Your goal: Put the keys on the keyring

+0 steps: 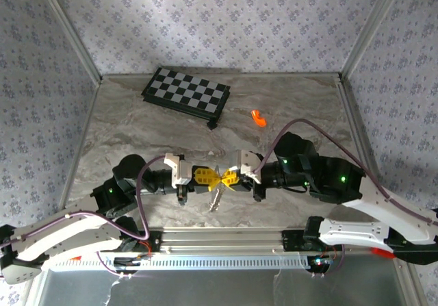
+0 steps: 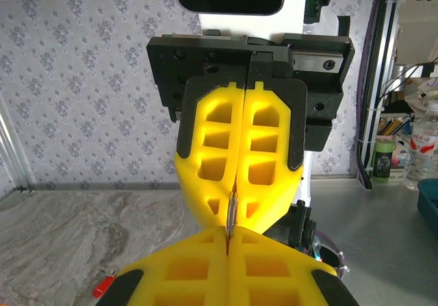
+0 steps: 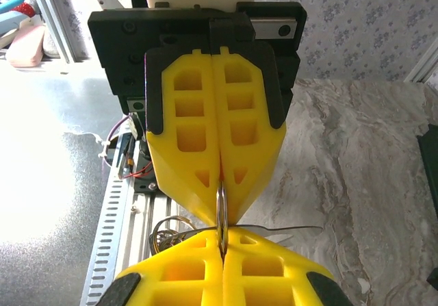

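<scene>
Jaws of left gripper [image 1: 211, 177] and right gripper [image 1: 227, 179] shut tip to tip on small silver metal oval keyring [image 3: 221, 207], edge-on between both, chain [image 1: 217, 198] dangling below.

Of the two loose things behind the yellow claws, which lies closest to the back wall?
The black-and-white chequered board, at the back left. The tiny orange piece lies farther forward, to its right.

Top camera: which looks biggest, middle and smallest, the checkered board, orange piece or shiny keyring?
1. The chequered board, biggest by far.
2 and 3. The keyring and the orange piece: both look tiny and about alike, and the keyring is partly hidden, so I won't rank them.
</scene>
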`<state>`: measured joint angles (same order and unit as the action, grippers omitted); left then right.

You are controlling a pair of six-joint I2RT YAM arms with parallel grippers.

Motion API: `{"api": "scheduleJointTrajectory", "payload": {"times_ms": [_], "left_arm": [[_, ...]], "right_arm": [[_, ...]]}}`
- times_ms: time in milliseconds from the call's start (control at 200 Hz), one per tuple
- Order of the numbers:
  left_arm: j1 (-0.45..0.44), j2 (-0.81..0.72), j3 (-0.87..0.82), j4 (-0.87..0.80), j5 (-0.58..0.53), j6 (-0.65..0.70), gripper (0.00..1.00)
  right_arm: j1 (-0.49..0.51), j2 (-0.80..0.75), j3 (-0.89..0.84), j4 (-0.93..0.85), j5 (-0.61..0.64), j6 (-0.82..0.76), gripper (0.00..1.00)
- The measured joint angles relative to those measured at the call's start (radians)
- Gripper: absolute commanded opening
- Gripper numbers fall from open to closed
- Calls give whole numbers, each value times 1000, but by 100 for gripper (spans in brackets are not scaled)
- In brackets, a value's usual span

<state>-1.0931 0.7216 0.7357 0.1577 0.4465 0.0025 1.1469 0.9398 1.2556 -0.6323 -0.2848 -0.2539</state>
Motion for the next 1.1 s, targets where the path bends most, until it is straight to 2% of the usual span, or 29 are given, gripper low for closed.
{"api": "scheduleJointTrajectory", "payload": {"times_ms": [85, 210, 320, 565, 785, 930, 1099], "left_arm": [[0, 0, 0, -1, -1, 0, 0], [0, 0, 10, -44, -17, 26, 23], [0, 2, 49, -163, -60, 65, 27], [-1, 37, 159, -372, -130, 149, 25], [-2, 48, 159, -417, -141, 171, 22], [-2, 55, 159, -421, -141, 178, 12], [-3, 59, 159, -419, -132, 180, 12]], "right_arm": [[0, -4, -6, 8, 0, 0, 0], [0, 1, -6, -2, 13, -2, 0], [0, 30, 20, -55, 45, -21, 0], [13, 137, 134, -204, 119, -79, 0], [26, 187, 171, -274, 132, -114, 0], [27, 191, 174, -283, 132, -122, 0], [27, 191, 174, -282, 132, -125, 0]]}}
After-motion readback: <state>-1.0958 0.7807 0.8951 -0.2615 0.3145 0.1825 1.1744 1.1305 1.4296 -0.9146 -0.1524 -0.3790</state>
